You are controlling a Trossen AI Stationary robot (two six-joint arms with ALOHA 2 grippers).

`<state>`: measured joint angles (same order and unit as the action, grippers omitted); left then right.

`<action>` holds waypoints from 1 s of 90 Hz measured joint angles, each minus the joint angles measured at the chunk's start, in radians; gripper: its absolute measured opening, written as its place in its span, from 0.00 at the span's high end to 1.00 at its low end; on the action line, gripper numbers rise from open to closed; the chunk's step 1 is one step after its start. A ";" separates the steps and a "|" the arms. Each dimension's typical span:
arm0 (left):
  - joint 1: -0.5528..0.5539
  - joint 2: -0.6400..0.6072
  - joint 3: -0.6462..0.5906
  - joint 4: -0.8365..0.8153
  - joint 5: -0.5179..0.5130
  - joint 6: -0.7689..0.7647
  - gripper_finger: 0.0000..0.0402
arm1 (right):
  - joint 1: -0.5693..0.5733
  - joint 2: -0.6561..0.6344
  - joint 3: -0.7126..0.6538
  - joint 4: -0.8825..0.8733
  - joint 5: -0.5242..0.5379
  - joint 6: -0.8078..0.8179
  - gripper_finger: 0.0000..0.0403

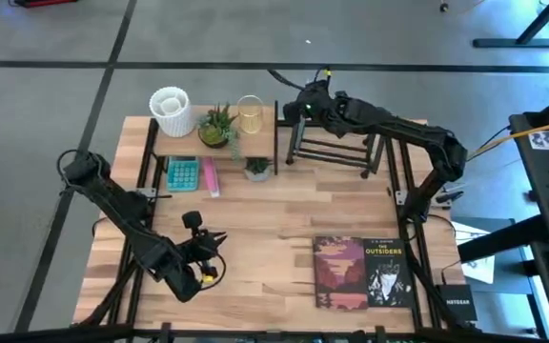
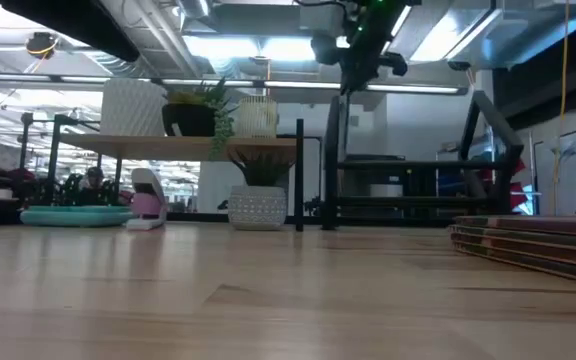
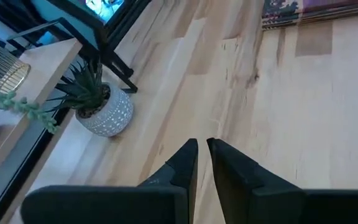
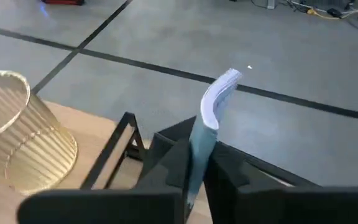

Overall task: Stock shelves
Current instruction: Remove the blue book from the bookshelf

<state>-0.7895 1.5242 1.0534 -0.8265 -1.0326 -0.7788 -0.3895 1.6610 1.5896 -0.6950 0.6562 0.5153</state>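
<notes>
Shelves stand side by side along the far edge of the light-wood table (image 1: 274,248): a light-wood board on thin black metal legs (image 1: 191,139) to the left, and a black open-frame metal bar rack (image 1: 336,145) just beside it to the right.

On the board sit a white ribbed cylindrical pot (image 1: 171,110), a green spiky plant in a dark pot (image 1: 216,126) and a pale gold ribbed wire basket (image 1: 251,113). Beneath and in front of the board lie a teal calculator-like slab (image 1: 183,173), a pink narrow object (image 1: 210,177) and a small succulent in a white dotted pot (image 1: 257,169).

The right gripper (image 1: 305,103) is held above the rack's rear left corner, close to the gold basket. In its wrist view the fingers (image 4: 166,163) are clamped on a thin light-blue book with white pages (image 4: 211,118), standing upright between them; whether the book touches the rack is hard to judge.

The left gripper (image 1: 215,252) hangs over the near left part of the table, well apart from both shelves, its fingers (image 3: 182,163) nearly together with only a narrow slit between them and nothing held.

Two stacks of dark-covered paperback books (image 1: 363,272) lie flat, touching, on the near right of the table.
</notes>
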 joint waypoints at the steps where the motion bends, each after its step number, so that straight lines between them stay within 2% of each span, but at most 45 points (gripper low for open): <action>1: 0.000 0.000 0.000 0.000 0.000 0.000 0.92 | 0.003 -0.003 0.001 -0.008 0.004 -0.007 0.97; 10: 0.000 0.000 0.000 0.004 -0.023 0.007 0.92 | 0.048 -0.025 0.035 -0.112 0.032 -0.053 0.99; 24: 0.001 0.000 0.001 0.067 -0.117 0.063 0.92 | 0.161 -0.063 0.136 -0.364 0.085 -0.056 0.99; 36: 0.010 0.000 0.001 0.163 -0.163 0.163 0.92 | 0.295 -0.065 0.238 -0.581 0.071 -0.042 0.99; 44: 0.023 0.000 0.001 0.217 -0.171 0.225 0.92 | 0.394 -0.068 0.279 -0.686 -0.015 0.013 0.99; 59: 0.052 0.000 0.001 0.284 -0.169 0.300 0.92 | 0.563 -0.049 0.282 -0.886 -0.224 0.223 1.00; 71: 0.072 0.000 0.001 0.305 -0.167 0.318 0.92 | 0.676 -0.023 0.254 -0.876 -0.386 0.296 1.00; 90: 0.092 0.004 0.001 0.318 -0.166 0.308 0.92 | 0.772 0.014 0.165 -0.873 -0.622 0.505 1.00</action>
<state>-0.6976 1.5283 1.0546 -0.5083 -1.1984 -0.4707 0.3822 1.6755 1.7543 -1.5679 0.0341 1.0201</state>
